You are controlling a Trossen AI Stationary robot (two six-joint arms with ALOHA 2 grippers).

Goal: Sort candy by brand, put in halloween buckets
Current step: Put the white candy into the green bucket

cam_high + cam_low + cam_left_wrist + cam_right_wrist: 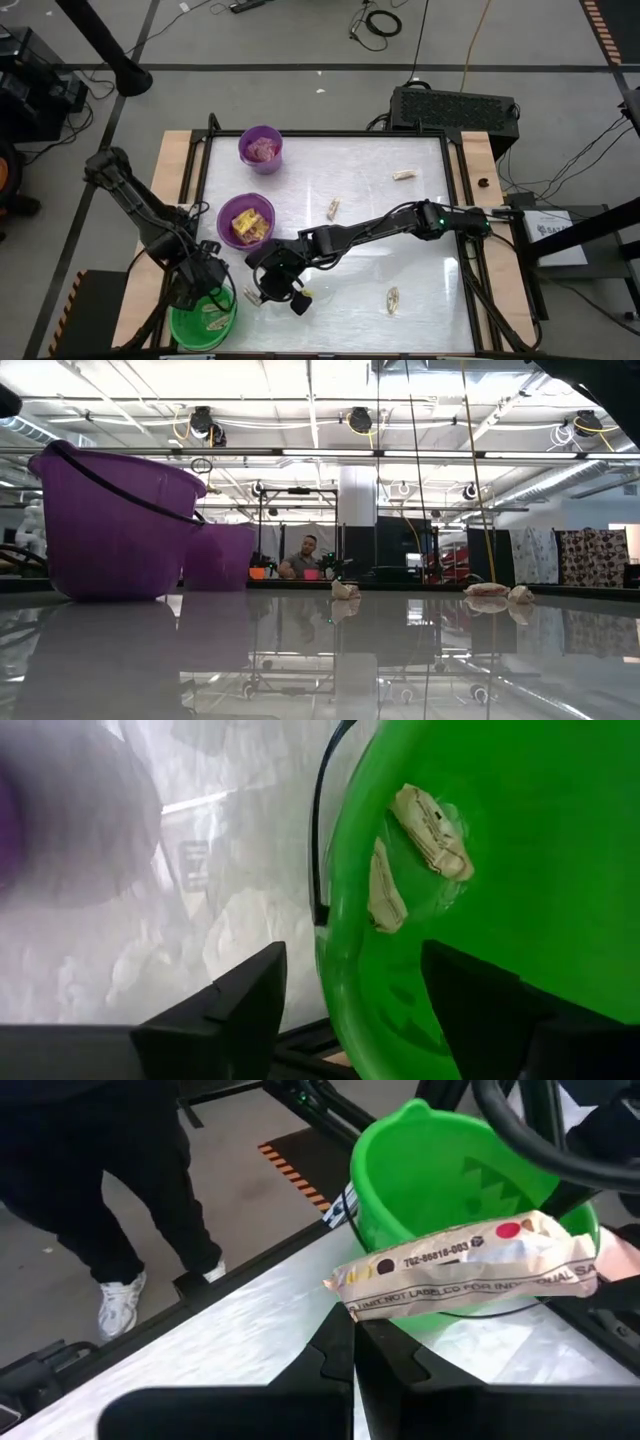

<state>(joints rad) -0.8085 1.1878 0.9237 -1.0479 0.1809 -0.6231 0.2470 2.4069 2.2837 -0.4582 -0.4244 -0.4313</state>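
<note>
- Evidently the left gripper (205, 293) hangs over the green bucket (185, 328) with its jaws spread wide and nothing between them; two pale tan pieces (415, 850) lie inside, fitting a drop-off there.
- Meanwhile the right gripper (290, 293), just beside that bucket, is clenched on a tan packet (470, 1265), probably bound for the same bucket.
- Yellow candy fills the wider purple bucket (246, 221); loose tan pieces (333, 208) wait on the table (400, 250).

The high view looks straight down on the whole tabletop (330, 190). The low view looks level across it into the room. Both wrist views sit close – each faces the green bucket (480, 920).
</note>
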